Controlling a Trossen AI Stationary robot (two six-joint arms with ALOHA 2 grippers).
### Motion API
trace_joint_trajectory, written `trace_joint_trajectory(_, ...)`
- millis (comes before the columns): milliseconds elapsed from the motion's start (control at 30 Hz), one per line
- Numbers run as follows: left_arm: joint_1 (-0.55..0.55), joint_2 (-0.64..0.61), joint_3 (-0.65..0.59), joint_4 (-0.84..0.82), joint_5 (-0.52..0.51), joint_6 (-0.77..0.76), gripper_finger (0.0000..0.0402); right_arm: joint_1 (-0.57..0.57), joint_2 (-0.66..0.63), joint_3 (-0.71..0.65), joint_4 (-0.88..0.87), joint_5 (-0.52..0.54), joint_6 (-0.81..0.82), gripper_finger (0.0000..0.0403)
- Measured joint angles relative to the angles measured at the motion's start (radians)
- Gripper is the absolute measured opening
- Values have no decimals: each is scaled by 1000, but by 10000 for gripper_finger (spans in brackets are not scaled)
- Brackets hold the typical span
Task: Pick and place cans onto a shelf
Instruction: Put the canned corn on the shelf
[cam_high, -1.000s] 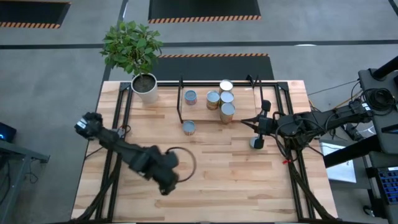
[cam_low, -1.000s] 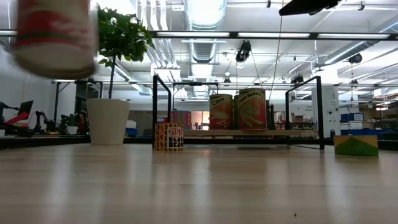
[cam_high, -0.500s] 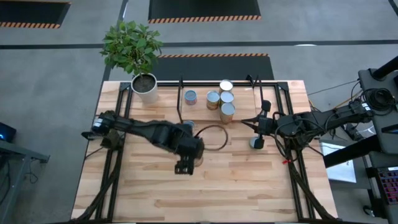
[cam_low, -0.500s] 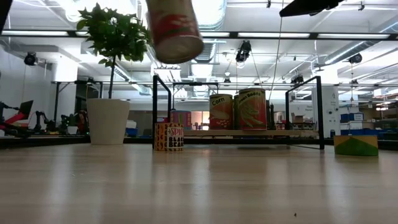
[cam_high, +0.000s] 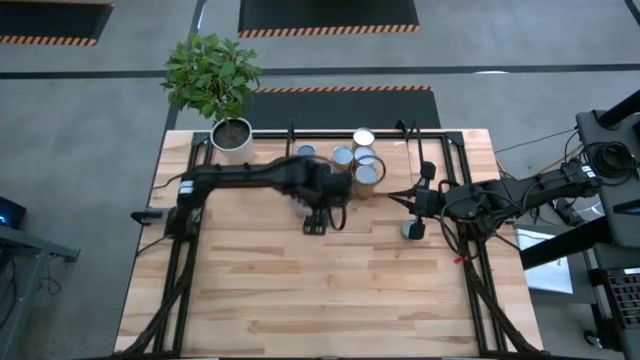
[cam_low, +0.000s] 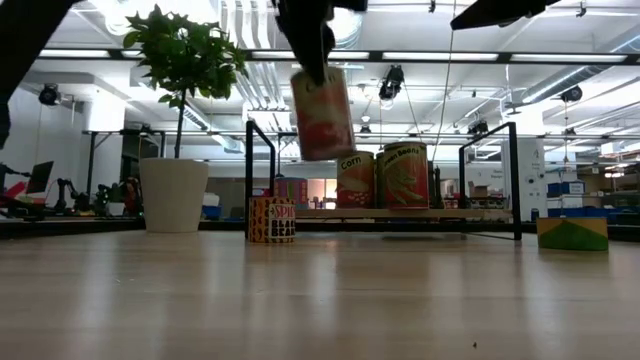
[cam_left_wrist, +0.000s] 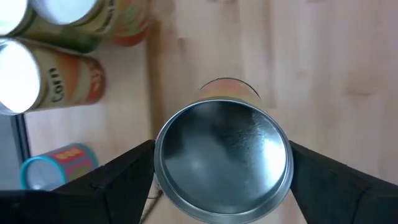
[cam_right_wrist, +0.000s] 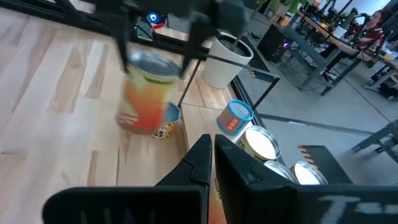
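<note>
— How do the two fixed cameras sit?
— The high view hangs above and looks straight down on the whole table; the low view sits at tabletop height, looking level across the boards to the shelf and the room beyond

— And the wrist views?
— The left wrist camera looks down close onto the held can, between its own fingers. The right wrist camera looks across the table past its fingers

— What do they share?
— All four catch the shelf's cans
</note>
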Motion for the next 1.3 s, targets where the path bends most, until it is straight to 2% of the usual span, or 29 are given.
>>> trace_joint_trajectory(200,109,72,16,39,0,96,309,0,0,0,-4,0,-3,9)
trace_joint_trajectory(533,193,215,208,23,0,194,309,0,0,0,-4,8,-41,9)
trace_joint_trajectory(767,219,211,135,27,1,222,309,0,-2,0,-5,8,-34,9)
trace_joint_trajectory(1133,222,209,129,91,1,247,309,0,-1,0,-6,8,-10,9)
trace_joint_trajectory(1300,229,209,124,112,0,248,326,0,-1,0,-11,8,-10,9)
